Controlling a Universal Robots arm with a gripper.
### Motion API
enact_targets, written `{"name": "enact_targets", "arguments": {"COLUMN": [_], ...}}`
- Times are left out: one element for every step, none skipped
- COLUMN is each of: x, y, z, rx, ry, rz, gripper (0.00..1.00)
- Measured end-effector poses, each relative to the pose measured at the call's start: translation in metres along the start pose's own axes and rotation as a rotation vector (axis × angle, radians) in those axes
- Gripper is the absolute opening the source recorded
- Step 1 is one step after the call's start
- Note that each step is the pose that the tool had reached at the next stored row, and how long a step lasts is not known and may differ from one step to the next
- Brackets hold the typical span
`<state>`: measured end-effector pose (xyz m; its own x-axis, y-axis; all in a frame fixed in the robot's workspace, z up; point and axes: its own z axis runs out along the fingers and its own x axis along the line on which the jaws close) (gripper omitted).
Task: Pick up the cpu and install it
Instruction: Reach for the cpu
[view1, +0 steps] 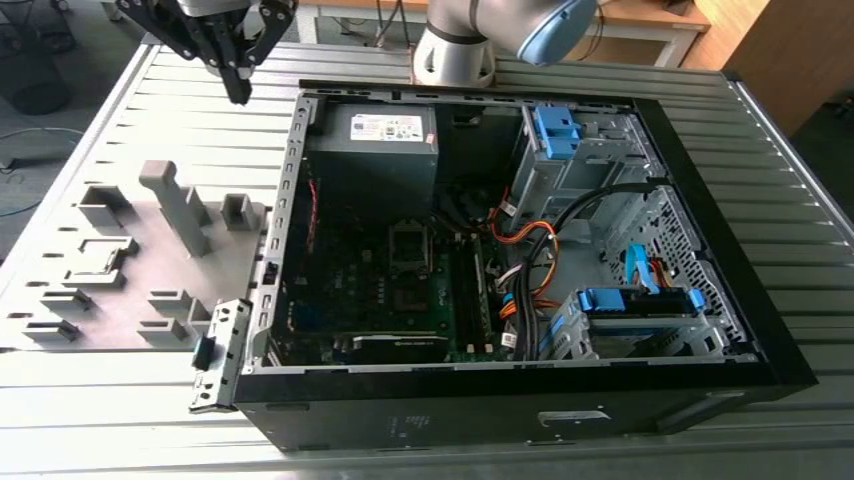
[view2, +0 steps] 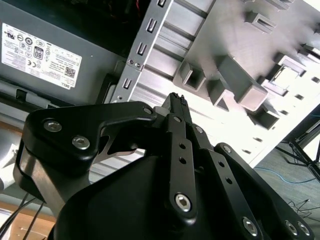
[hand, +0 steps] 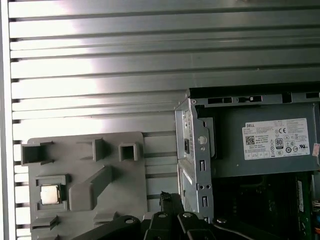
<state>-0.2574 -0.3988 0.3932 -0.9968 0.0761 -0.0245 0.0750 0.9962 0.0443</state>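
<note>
The cpu (hand: 50, 194), a small square chip with a silver top, lies in a pocket of the grey fixture plate (hand: 125, 175) beside the open computer case (view1: 747, 330). My gripper (view1: 240, 94) hangs above the slatted table at the far corner of the case, well away from the chip. Its black fingers meet at the tips (view2: 177, 100) with nothing between them, so it is shut and holds nothing. Inside the case, the motherboard's socket (view1: 407, 245) sits near the middle of the board.
The fixture plate (view1: 134, 260) carries several raised blocks and one tall post (view1: 167, 195). A grey power supply (view1: 380, 135) with a white label fills the case's far corner. Cables and blue drive brackets (view1: 641, 300) crowd the exterior view's right side. The arm's base (view1: 454, 55) stands behind the case.
</note>
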Motion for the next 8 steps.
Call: {"name": "enact_targets", "arguments": {"x": [0.0024,0.0047,0.0069,0.0090,0.0113,0.0136,0.0158,0.0181], "y": [-0.0002,-0.0003,-0.0005,-0.0006,-0.0008,-0.0010,-0.0012,-0.0013], "z": [0.0000,0.0000,-0.0001,-0.0001,-0.0002,-0.0002,-0.0002,-0.0003], "rx": [0.0000,-0.0001,0.0000,0.0000,0.0000,-0.0001,0.0000,0.0000], "ry": [0.0000,-0.0001,0.0000,0.0000,0.0000,-0.0001,-0.0001,-0.0001], "rz": [0.000,0.000,0.000,0.000,0.000,0.000,0.000,0.000], "gripper": [0.11,0.11,0.11,0.11,0.11,0.11,0.11,0.11]}}
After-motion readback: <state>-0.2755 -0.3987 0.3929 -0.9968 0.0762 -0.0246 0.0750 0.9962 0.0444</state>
